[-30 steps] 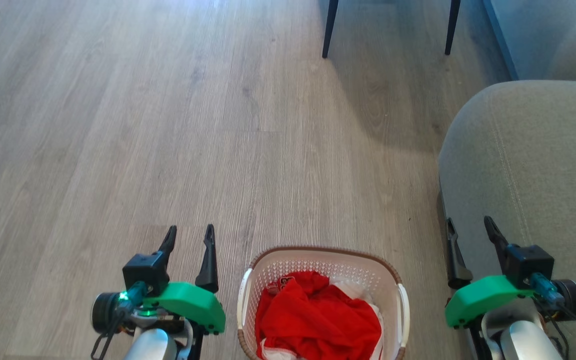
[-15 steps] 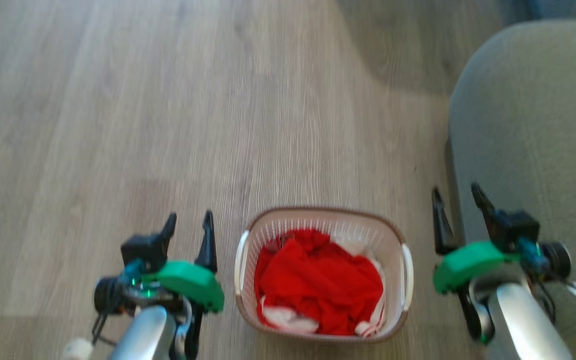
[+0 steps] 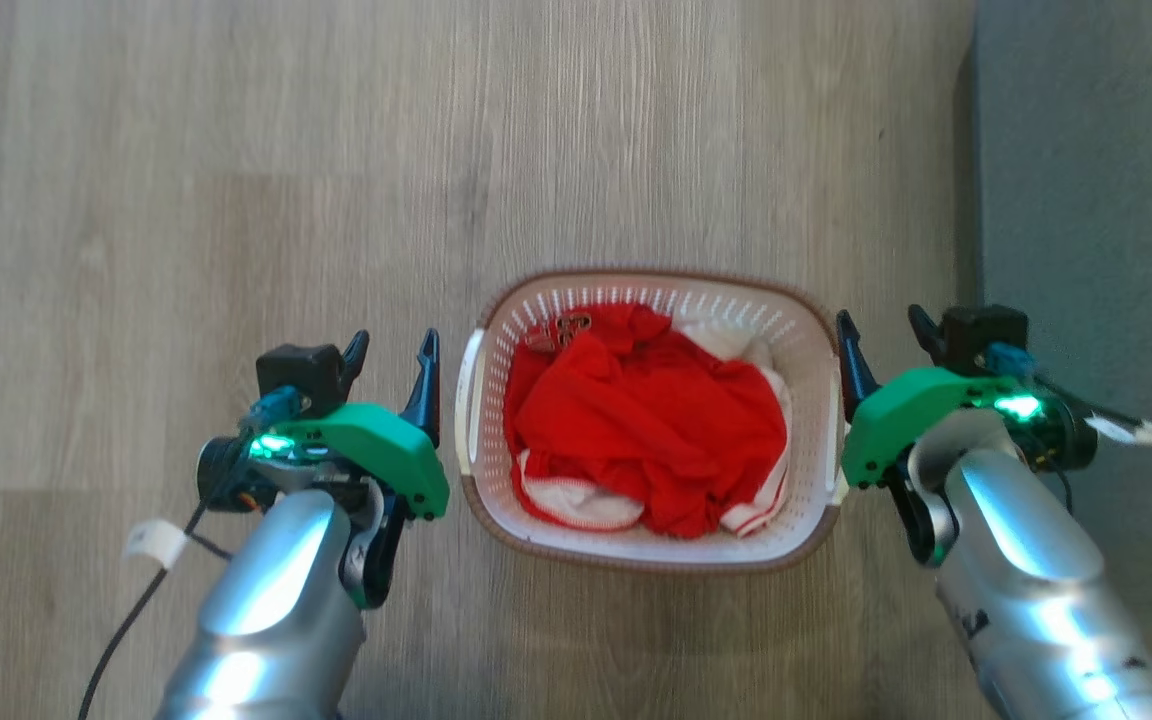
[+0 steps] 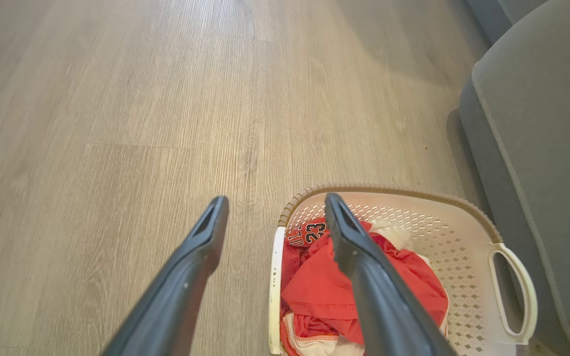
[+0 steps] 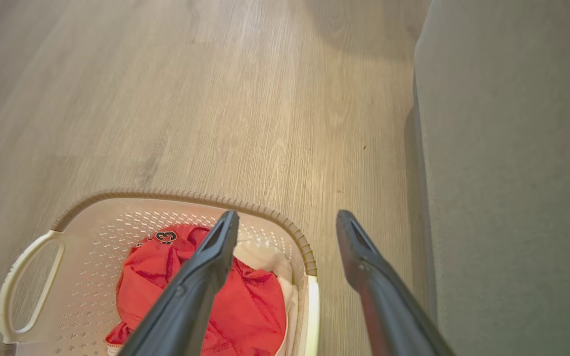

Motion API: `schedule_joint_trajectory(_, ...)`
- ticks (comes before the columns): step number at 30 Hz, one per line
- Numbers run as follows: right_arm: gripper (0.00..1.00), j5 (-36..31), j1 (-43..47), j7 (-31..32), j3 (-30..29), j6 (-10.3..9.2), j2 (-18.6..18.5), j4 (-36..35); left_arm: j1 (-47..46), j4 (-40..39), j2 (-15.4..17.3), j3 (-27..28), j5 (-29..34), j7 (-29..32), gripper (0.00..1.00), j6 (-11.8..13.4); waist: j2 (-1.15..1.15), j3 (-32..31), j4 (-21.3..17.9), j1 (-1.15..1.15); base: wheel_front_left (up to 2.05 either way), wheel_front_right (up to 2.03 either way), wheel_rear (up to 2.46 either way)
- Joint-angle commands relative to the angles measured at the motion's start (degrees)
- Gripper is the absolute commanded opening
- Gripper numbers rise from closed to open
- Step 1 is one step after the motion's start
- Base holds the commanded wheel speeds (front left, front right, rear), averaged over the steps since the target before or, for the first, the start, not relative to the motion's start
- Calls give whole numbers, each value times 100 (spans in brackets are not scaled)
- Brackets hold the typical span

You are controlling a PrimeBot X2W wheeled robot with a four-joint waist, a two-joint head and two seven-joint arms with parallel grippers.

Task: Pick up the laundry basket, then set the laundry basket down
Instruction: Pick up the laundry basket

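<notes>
The laundry basket (image 3: 809, 335) stands on the wood floor, white and perforated with a brown rim, holding red and white clothes (image 3: 646, 420). My left gripper (image 3: 393, 345) is open just off the basket's left handle, with nothing between its fingers. My right gripper (image 3: 879, 320) is open close to the right handle, also holding nothing. In the left wrist view the left gripper (image 4: 276, 200) has one finger in front of the floor and the other in front of the basket (image 4: 403, 193). The right wrist view mirrors this for the right gripper (image 5: 287, 216) and the basket (image 5: 166, 194).
A grey sofa (image 3: 1086, 200) runs along the right, close behind my right arm, and also shows as sofa (image 4: 547, 123) and sofa (image 5: 512, 148). Bare wood floor (image 3: 236, 200) stretches ahead and to the left. A cable trails from each wrist.
The head camera has tilted down, so the whole basket now sits mid-picture. Both grippers have come in closer to the basket's sides, the right one off the sofa arm. Both stay open.
</notes>
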Motion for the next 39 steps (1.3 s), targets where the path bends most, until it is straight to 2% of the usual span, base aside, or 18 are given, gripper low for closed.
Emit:
schedule_joint_trajectory(1, 100, 86, -104, 19, 260, 41, 29, 95, -147, 53, 69, 114, -99, -55, 100, -58, 0, 385, -19, -2, 0, 0, 0)
schedule_joint_trajectory(7, 100, 502, -662, 107, 626, 41, 29, 1053, -547, 749, 69, -285, -325, -55, 100, -304, 0, 783, -14, -2, 0, 0, 0)
schedule_joint_trajectory(17, 100, 705, -1388, 201, 938, 41, 29, 1979, -1246, 1684, 69, -1148, -829, -55, 100, -693, 0, 1333, -58, -2, 0, 0, 0)
schedule_joint_trajectory(26, 100, 862, -1668, 600, 1202, 41, 29, 2321, -1730, 2300, 69, -1788, -1592, 40, 100, -770, 0, 1622, -118, -2, 0, 0, 0)
schedule_joint_trajectory(39, 100, 1255, -1791, 1145, 1552, 41, 29, 2375, -2097, 2424, 69, -2709, -2276, 451, 100, -775, 0, 1980, -164, -2, 0, 0, 0)
